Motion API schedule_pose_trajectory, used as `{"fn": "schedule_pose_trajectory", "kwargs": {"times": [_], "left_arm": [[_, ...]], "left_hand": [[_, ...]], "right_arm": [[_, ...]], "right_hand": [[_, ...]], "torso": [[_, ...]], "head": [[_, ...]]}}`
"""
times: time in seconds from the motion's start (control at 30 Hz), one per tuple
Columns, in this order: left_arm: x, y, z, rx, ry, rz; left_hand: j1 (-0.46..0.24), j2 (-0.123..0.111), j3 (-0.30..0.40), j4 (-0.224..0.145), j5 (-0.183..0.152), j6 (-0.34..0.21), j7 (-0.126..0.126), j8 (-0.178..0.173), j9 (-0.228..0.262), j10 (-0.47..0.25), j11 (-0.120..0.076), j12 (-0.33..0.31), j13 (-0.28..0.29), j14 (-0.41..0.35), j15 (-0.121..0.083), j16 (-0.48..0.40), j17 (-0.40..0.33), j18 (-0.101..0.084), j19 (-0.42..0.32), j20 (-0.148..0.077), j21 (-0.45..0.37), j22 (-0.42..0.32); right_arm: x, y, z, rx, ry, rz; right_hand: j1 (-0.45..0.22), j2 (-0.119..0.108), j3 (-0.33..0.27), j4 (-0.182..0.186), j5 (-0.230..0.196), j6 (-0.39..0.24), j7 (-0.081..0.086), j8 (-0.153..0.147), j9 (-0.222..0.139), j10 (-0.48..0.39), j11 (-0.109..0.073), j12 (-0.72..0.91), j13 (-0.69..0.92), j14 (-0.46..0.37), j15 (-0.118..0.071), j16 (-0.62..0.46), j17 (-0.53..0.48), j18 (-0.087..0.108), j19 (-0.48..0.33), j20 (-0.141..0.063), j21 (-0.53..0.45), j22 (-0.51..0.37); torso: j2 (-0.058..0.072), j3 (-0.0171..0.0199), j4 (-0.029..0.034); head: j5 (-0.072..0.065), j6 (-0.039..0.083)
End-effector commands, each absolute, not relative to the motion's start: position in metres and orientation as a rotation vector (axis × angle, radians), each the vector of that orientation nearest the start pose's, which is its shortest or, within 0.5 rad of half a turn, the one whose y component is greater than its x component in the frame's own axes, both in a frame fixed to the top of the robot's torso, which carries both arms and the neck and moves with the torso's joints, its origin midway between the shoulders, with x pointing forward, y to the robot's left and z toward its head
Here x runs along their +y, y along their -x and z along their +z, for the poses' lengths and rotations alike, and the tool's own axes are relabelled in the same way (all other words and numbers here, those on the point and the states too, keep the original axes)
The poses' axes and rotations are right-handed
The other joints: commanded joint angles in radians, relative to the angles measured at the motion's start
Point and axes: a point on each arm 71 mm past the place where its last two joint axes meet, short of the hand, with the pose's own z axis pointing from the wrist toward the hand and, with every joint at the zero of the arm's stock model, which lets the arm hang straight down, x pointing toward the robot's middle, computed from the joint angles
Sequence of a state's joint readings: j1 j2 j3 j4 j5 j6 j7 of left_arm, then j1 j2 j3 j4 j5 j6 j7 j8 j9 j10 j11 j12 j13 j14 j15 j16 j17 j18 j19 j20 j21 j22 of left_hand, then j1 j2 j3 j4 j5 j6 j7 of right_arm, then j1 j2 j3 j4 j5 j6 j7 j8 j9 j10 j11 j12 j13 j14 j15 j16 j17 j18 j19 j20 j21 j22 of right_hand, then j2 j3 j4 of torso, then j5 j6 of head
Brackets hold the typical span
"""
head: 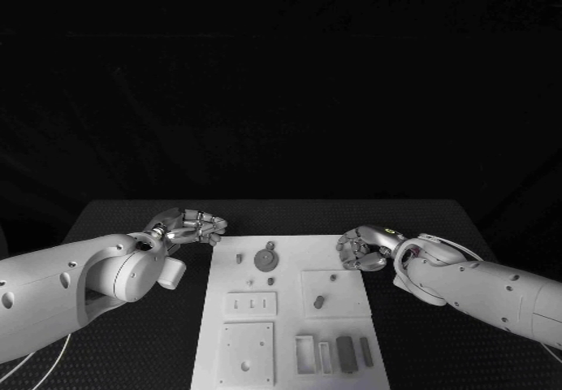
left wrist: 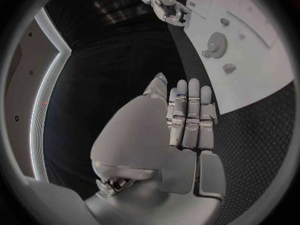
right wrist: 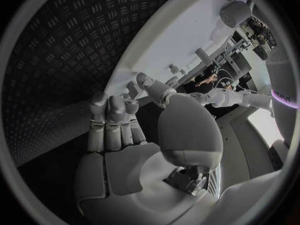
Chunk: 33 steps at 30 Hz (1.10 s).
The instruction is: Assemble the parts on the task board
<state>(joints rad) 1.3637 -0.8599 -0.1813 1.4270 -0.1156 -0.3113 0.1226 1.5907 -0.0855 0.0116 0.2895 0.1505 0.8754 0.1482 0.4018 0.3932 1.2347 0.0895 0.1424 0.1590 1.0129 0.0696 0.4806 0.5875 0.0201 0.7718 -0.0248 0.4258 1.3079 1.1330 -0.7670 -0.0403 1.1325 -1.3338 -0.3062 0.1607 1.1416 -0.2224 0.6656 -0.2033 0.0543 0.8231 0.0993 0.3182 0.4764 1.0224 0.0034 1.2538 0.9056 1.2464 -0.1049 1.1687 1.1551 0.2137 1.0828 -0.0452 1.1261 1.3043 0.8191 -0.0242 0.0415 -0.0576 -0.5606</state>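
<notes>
Dark oblong parts point(head: 347, 353) lie beside empty frames at the near end of the task board point(head: 235, 276), well apart from both sets of fingers. Left hand point(head: 188, 227): fingers curled in on nothing, just beside the board's far left corner. Right hand point(head: 366, 248): fingers curled in, nothing held, over the board's far right edge. Round disc point(head: 265, 260) lies between the hands, nearer the left fingers; small dark peg point(head: 318, 301) lies on the board, nearer the right hand than the left. Parts look small, stiff, light, probably slippery; likely best pinched by the sides. Black table point(head: 129, 215) underneath.
</notes>
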Motion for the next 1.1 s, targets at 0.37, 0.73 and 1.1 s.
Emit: {"fn": "schedule_pose_trajectory", "kwargs": {"times": [0.37, 0.73, 1.1], "left_arm": [[0.2494, -0.5155, -0.1684, 1.647, 1.052, -1.225], [0.2496, -0.5153, -0.1685, 1.65, 1.052, -1.224], [0.25, -0.5151, -0.1686, 1.65, 1.052, -1.222]], "left_hand": [[-0.002, 0.001, 0.001, 0.001, -0.002, 0.002, 0.007, -0.007, 0.002, 0.003, 0.004, -0.005, 0.001, 0.003, 0.004, -0.007, 0.002, 0.018, -0.008, -0.001, 0.005, 0.016], [-0.002, 0.001, 0.0, 0.001, -0.003, 0.002, 0.007, -0.007, 0.002, 0.003, 0.004, -0.005, 0.001, 0.003, 0.004, -0.007, 0.003, 0.018, -0.008, -0.001, 0.005, 0.016], [-0.002, 0.001, 0.0, 0.001, -0.004, 0.002, 0.007, -0.008, 0.003, 0.003, 0.004, -0.005, 0.002, 0.003, 0.004, -0.008, 0.003, 0.018, -0.008, -0.001, 0.005, 0.016]], "right_arm": [[-0.2744, -0.5279, -0.241, 1.711, 0.08, 0.603], [-0.2733, -0.5281, -0.2409, 1.709, 0.078, 0.603], [-0.2723, -0.5284, -0.2402, 1.699, 0.069, 0.606]], "right_hand": [[0.013, 0.009, 0.048, 0.02, -0.005, 0.218, -0.01, 0.046, 0.023, 0.02, -0.023, 0.005, -0.005, 0.012, -0.018, 0.008, 0.004, 0.048, 0.013, -0.009, 0.01, 0.001], [0.007, 0.005, 0.044, 0.02, -0.005, 0.224, -0.012, 0.048, 0.025, 0.022, -0.025, 0.004, -0.006, 0.013, -0.021, 0.009, 0.005, 0.048, 0.013, -0.01, 0.011, 0.001], [0.0, 0.006, 0.04, 0.024, -0.006, 0.226, -0.014, 0.048, 0.027, 0.023, -0.027, 0.003, -0.007, 0.013, -0.022, 0.008, 0.005, 0.048, 0.013, -0.012, 0.012, 0.001]], "torso": [[0.0, 0.0003, -0.0006], [0.0, -0.0007, 0.0004], [0.0, -0.0006, -0.0005]], "head": [[-0.001, -0.002], [-0.001, -0.004], [-0.002, -0.007]]}}
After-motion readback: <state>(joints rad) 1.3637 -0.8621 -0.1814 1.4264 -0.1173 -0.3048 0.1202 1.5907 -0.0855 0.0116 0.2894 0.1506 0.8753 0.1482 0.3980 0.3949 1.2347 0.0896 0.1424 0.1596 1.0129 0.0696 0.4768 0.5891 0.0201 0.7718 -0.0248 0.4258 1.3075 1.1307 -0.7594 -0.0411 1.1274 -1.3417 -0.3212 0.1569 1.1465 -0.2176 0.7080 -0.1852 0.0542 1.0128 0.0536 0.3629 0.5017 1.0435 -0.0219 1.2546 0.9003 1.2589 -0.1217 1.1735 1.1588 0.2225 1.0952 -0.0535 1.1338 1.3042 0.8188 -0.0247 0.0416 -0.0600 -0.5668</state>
